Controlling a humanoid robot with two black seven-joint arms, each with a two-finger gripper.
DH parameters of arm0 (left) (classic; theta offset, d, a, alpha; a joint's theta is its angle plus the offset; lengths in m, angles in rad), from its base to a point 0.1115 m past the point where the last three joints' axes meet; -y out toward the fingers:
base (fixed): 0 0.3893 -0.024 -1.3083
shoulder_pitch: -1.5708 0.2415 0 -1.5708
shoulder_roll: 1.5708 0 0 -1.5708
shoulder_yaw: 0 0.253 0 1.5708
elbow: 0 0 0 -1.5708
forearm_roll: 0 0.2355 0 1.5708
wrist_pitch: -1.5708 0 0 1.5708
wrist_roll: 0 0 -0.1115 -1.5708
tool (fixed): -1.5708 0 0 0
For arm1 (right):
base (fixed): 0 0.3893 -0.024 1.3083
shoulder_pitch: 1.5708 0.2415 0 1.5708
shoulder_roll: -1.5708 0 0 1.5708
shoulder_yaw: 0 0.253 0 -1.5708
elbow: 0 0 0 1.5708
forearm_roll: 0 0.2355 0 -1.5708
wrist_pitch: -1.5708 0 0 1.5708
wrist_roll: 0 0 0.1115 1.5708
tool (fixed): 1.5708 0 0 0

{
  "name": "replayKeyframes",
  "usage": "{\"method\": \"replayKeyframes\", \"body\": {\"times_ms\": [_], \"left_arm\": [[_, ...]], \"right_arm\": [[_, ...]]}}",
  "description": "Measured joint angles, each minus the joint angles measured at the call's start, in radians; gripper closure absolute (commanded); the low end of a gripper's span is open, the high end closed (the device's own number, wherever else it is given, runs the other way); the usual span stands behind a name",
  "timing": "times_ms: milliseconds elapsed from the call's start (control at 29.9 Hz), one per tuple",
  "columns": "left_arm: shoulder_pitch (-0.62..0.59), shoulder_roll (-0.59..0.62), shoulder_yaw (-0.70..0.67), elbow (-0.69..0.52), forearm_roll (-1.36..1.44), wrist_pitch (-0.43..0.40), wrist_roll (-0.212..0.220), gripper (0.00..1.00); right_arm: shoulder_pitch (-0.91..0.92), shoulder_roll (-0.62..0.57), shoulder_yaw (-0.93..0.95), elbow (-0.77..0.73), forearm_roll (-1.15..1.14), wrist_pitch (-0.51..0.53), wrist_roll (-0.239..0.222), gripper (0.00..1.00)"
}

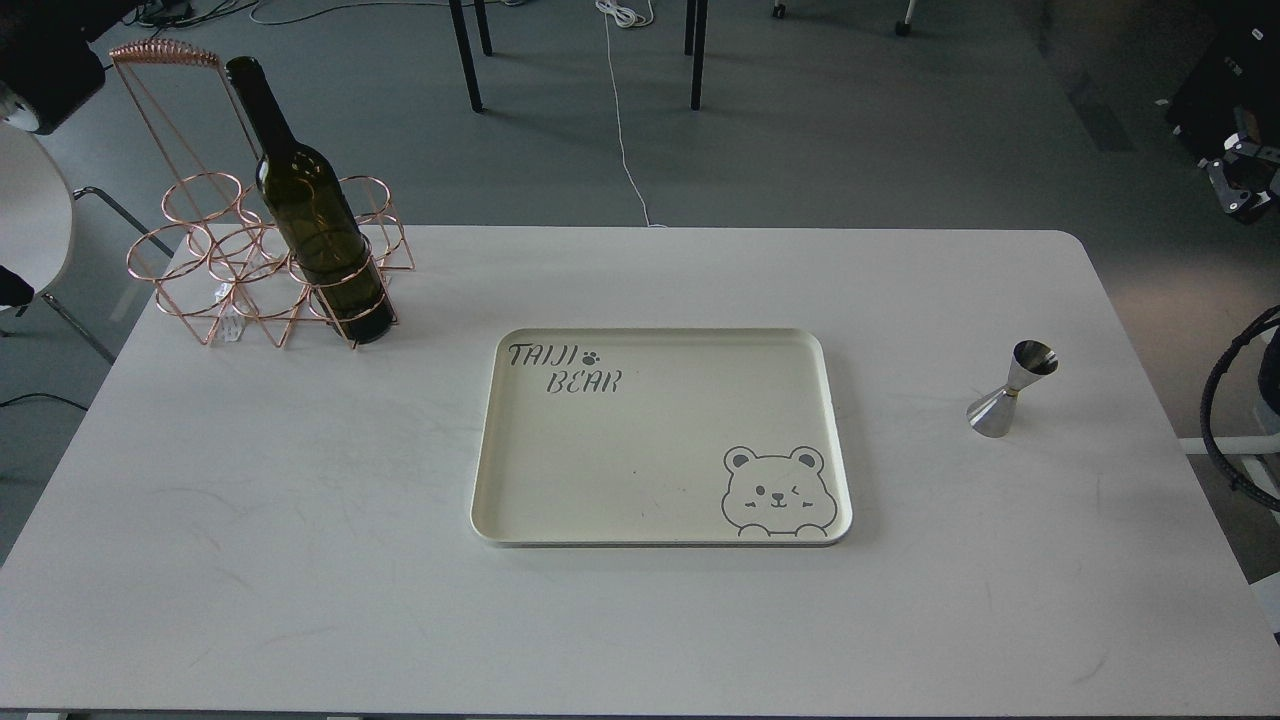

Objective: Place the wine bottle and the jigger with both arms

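Note:
The dark olive-green wine bottle [315,230] stands upright in the front right ring of a copper wire rack [215,265] at the table's back left. Nothing holds it. The steel jigger [1010,392] stands upright on the white table [300,520] near the right edge, on its wider cone. Only a dark part of my left arm [45,60] shows in the top left corner; its gripper is out of view. Of my right arm a black cable sleeve [1225,420] shows at the right edge; its gripper is out of view.
A cream tray [560,500] printed with "TAIJI BEAR" and a bear face lies in the middle of the table, with nothing in it. The rack has a tall wire handle [165,55]. A white chair [35,225] stands off the table's left.

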Motion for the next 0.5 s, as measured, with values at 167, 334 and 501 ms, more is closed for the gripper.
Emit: {"method": "replayKeyframes", "body": {"times_ms": [167, 334, 501], "left_arm": [[0.011, 0.01, 0.004, 0.028, -0.414, -0.012, -0.003, 0.02], [0.062, 0.013, 0.006, 0.068, -0.669, -0.087, -0.02, 0.02], [0.133, -0.007, 0.006, 0.125, -0.802, -0.196, -0.096, 0.02]], "right_arm": [[-0.001, 0.0, 0.0, -0.033, 0.0, 0.0, 0.0, 0.01], [-0.005, 0.009, 0.0, -0.097, 0.0, 0.0, 0.0, 0.01], [-0.029, 0.016, 0.006, -0.159, 0.003, 0.0, 0.0, 0.01]]}}
